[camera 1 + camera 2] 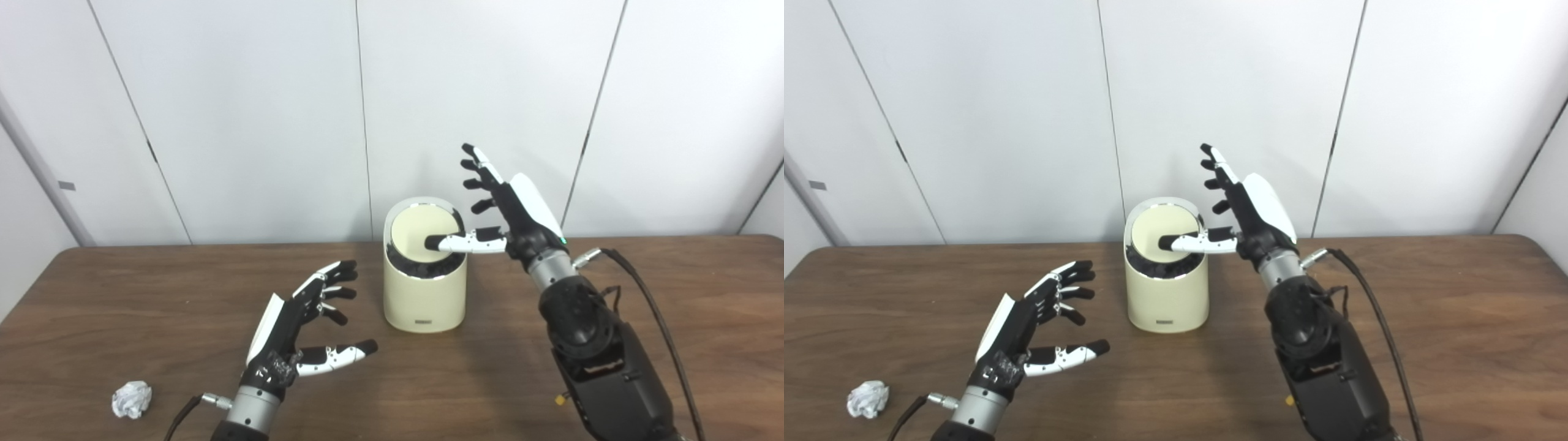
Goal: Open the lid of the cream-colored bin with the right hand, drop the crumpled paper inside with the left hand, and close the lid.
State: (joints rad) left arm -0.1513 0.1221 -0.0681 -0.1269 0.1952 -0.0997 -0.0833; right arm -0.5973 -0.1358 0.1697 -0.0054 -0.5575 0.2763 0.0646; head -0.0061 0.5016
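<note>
1. Right hand [511, 211], black with white shells, is raised just beside the right of the bin's top, its fingers [479, 166] spread wide and pointing up, holding nothing.
2. Its thumb [456, 242] reaches sideways over the bin's rim, and the black tip rests on the lid or hangs just above it; contact cannot be told for sure.
3. Cream-colored cylindrical bin [424, 294] stands upright on the brown wooden table [704, 294], near the table's far edge and about midway across it.
4. Round cream lid [419, 229] is tilted, its face turned toward the camera, and a dark crescent of the bin's glossy rim shows below its near edge.
5. Left hand [294, 331], of the same black and white make, hovers above the table in front of the bin and to its left, apart from it.
6. Its fingers are apart and loosely curled toward the bin, the thumb stretched out below them, and it holds nothing.
7. Small white ball of crumpled paper [131, 399] lies on the table near the front edge, to the left of the left forearm and well apart from the bin.
8. Thick black cable [649, 300] runs from the right wrist down along the forearm.
9. White wall panels [245, 110] with dark seams stand behind the table.
</note>
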